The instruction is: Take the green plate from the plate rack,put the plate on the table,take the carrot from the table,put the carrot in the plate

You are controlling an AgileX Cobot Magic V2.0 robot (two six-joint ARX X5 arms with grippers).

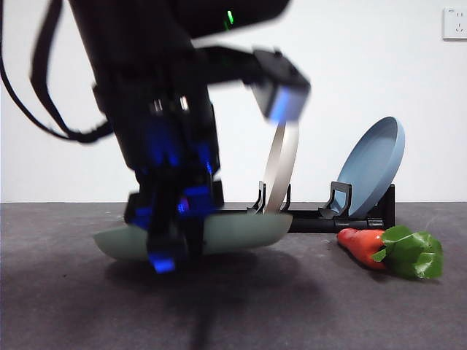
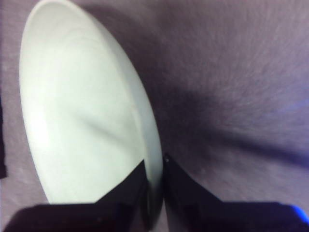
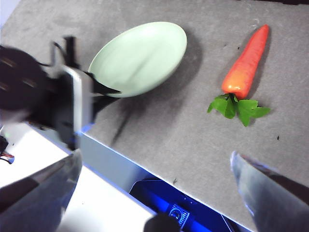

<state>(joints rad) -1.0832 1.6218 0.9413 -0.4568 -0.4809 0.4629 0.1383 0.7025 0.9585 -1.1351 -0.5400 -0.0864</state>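
Left wrist view: left hand (image 2: 155, 193) clamped on green plate (image 2: 87, 116) rim, plate low on bench (image 2: 241, 72) before plate rack (image 1: 321, 219). Placing step; release next. Carrot (image 3: 244, 63) near; right hand (image 3: 154, 193) spread, waiting.

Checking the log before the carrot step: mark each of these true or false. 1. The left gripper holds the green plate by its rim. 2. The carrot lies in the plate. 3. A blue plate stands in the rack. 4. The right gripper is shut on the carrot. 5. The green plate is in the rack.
1. True: the left gripper clamps the green plate at its rim.
2. False: the carrot lies on the table, apart from the plate.
3. True: the blue plate leans in the plate rack.
4. False: the right gripper is open, above the table.
5. False: it is down at the table, out of the rack.
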